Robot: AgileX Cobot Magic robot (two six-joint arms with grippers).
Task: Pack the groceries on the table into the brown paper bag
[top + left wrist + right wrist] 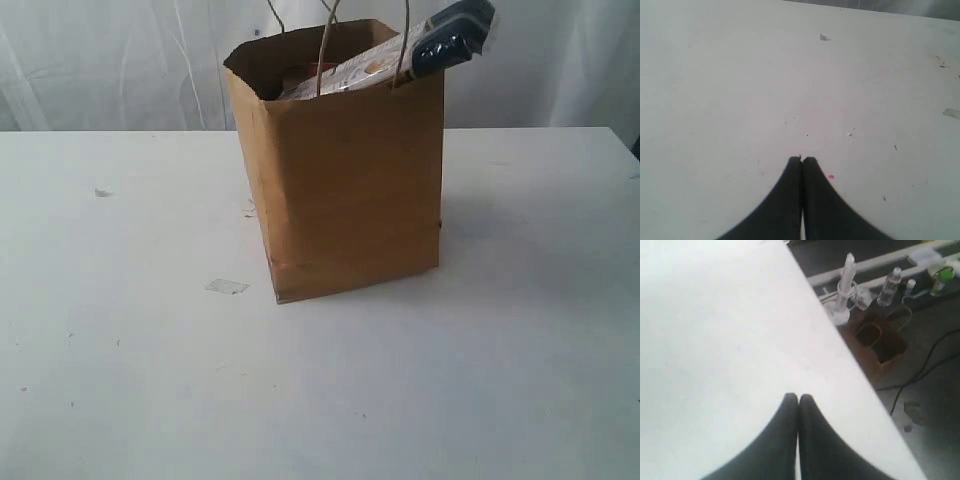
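The brown paper bag (345, 180) stands upright in the middle of the white table (120, 350). A long spaghetti packet (420, 45) leans out of its open top toward the right, and other groceries inside are mostly hidden by the rim. Neither arm shows in the exterior view. My left gripper (801, 159) is shut with nothing in it, hanging over bare tabletop (740, 75). Empty too, my right gripper (798, 397) is shut above the table (715, 315) near its edge.
A scrap of clear tape (227, 286) and small specks lie on the table left of the bag. Beyond the table edge, on the floor, stand another brown bag (879, 340), bottles (888, 286) and cables. White curtains hang behind.
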